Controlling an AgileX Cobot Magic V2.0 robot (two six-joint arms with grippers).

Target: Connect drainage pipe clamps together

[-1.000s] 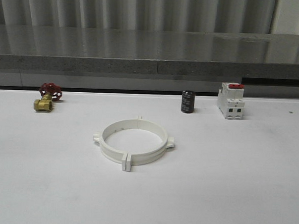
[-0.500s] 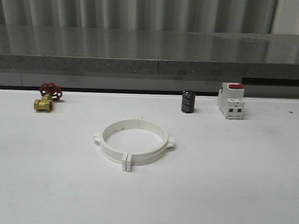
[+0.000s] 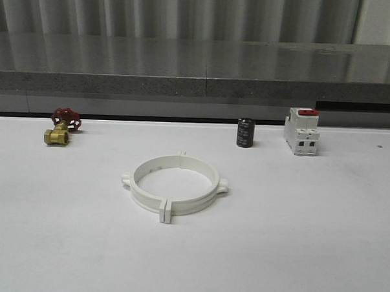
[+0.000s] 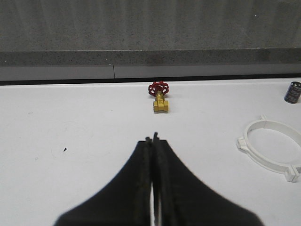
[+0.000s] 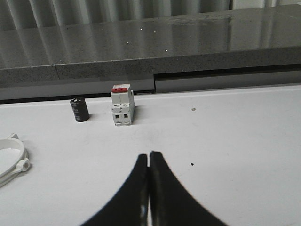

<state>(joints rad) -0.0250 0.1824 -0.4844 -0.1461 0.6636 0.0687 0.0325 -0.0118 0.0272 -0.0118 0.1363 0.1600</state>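
Note:
The two white drainage pipe clamps (image 3: 174, 187) lie on the white table as one closed ring, their end tabs meeting at the near and far sides. Part of that ring (image 4: 273, 148) is at the edge of the left wrist view, and a sliver of the ring (image 5: 11, 162) at the edge of the right wrist view. My left gripper (image 4: 152, 140) is shut with nothing in it, hovering over bare table away from the ring. My right gripper (image 5: 149, 155) is likewise shut and empty, apart from the ring.
A brass valve with a red handwheel (image 3: 61, 128) sits at the back left. A black cylinder (image 3: 245, 133) and a white breaker with a red switch (image 3: 301, 131) stand at the back right. A grey ledge (image 3: 197, 88) runs behind the table.

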